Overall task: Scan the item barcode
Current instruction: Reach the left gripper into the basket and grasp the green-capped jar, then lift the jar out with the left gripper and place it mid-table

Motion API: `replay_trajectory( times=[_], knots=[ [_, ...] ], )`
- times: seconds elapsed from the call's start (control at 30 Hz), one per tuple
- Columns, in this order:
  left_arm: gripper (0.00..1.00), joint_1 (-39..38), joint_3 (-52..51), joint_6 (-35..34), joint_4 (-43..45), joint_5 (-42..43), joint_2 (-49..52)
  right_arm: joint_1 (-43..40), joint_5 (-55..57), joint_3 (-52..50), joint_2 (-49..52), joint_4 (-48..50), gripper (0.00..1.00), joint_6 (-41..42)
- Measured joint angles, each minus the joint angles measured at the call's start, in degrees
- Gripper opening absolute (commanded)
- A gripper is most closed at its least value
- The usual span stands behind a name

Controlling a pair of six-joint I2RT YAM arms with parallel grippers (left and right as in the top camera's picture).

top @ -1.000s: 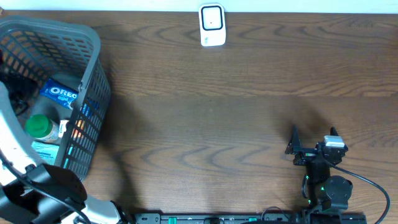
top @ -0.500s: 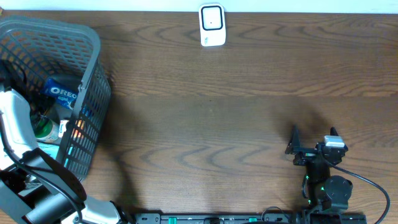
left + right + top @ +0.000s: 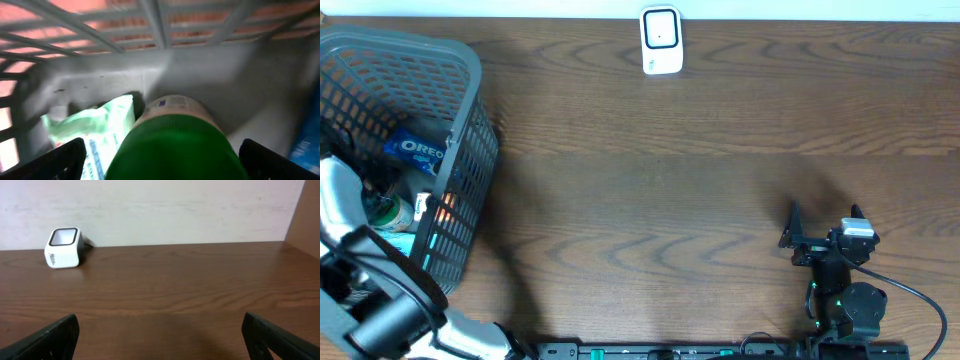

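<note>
At the left edge of the table (image 3: 670,190) stands the grey basket (image 3: 472,110), and the left arm reaches down into it. Among the goods inside, an Oreo pack (image 3: 418,150) lies toward the far side, and the green-capped bottle (image 3: 386,211) sits nearer the front. This bottle looks to be the item to scan.

From the left wrist, the left gripper (image 3: 162,152) hangs right over that bottle with its fingers spread wide and holding nothing. The green cap fills the gap between them, one fingertip off to each side and apart from it. The bottle's long axis seems to run away from the fingers toward the basket floor, cap nearest and label beyond. The close, blurred view does not settle whether it stands upright or leans. A pale green packet (image 3: 95,132) lies against its left side.

The coming move likely turns on this: the fingers straddle the cap squarely, so a short advance along the axis and a squeeze should take it.

At the middle of the table's far edge sits the white scanner (image 3: 660,40), well apart from the basket. Toward the right end of the near edge, the right gripper (image 3: 825,215) rests with its fingers spread and empty, facing the scanner — the left arm is plainly the nearer one to the bottle.
</note>
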Motion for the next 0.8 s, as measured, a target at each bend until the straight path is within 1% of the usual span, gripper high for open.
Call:
replay_trajectory(
  times=[0.23, 0.27, 0.3, 0.33, 0.43, 0.5, 0.67, 0.8],
  knots=[
    [0.98, -0.02, -0.22, 0.46, 0.44, 0.85, 6.97, 0.00, 0.00, 0.00, 0.00, 0.00, 0.99, 0.00],
    [0.93, -0.07, -0.22, 0.52, 0.55, 0.94, 6.91, 0.00, 0.00, 0.00, 0.00, 0.00, 0.99, 0.00],
    [0.85, -0.04, -0.22, 0.59, 0.52, 0.98, 6.91, 0.00, 0.00, 0.00, 0.00, 0.00, 0.99, 0.00],
    [0.74, -0.04, -0.22, 0.76, 0.57, 1.14, 6.93, 0.00, 0.00, 0.00, 0.00, 0.00, 0.99, 0.00],
    [0.68, -0.04, -0.22, 1.05, 0.52, 1.55, 6.97, 0.00, 0.00, 0.00, 0.00, 0.00, 0.99, 0.00],
    [0.62, -0.04, -0.22, 1.31, 0.44, 1.57, 6.97, 0.00, 0.00, 0.00, 0.00, 0.00, 0.99, 0.00],
    [0.61, -0.04, -0.15, 1.90, -2.64, 1.77, 5.64, 0.00, 0.00, 0.00, 0.00, 0.00, 0.99, 0.00],
    [0.61, -0.04, -0.13, 1.90, -4.33, 2.80, -1.53, 0.00, 0.02, 0.00, 0.00, 0.02, 0.99, 0.00]
  ],
)
